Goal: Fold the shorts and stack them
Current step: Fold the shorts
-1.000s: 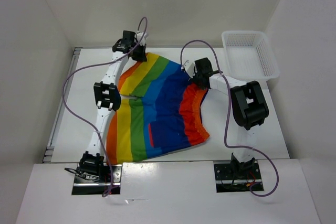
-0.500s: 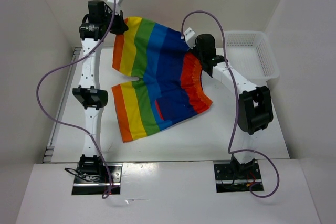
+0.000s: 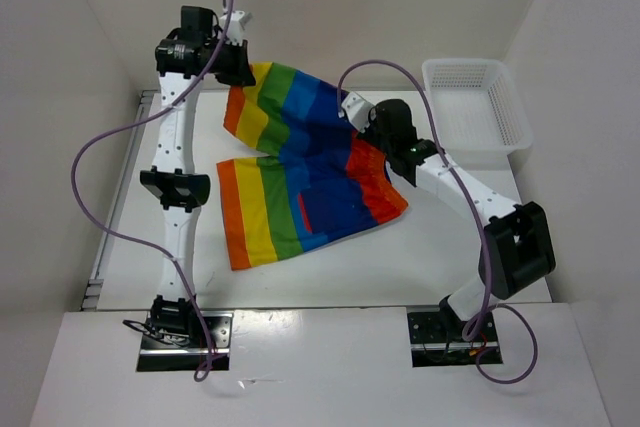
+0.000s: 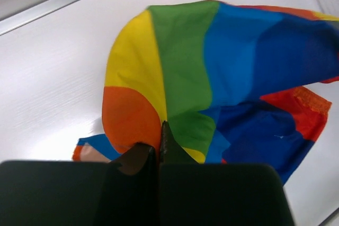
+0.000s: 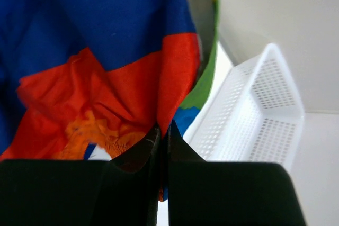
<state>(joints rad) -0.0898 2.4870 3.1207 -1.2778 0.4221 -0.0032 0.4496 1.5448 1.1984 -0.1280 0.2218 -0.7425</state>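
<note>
Looked down on a white counter (image 3: 450,257) boxed in by white walls (image 3: 330,7). Found the rainbow-striped shorts (image 3: 300,182) spread over the counter's left and middle, partly raised. Noted the left hand (image 4: 159,137) pinched tight on cloth near one leg's hem, where orange, yellow and green stripes met, holding that leg up above the far left corner. Noted the right hand (image 5: 163,133) likewise clamped tight, on the red-orange waistband, raised near the middle of the far edge. Saw the other leg lying flat toward the near left, orange stripe outermost. Spotted a white mesh basket (image 3: 478,97) at the far right corner, apart from the shorts.
</note>
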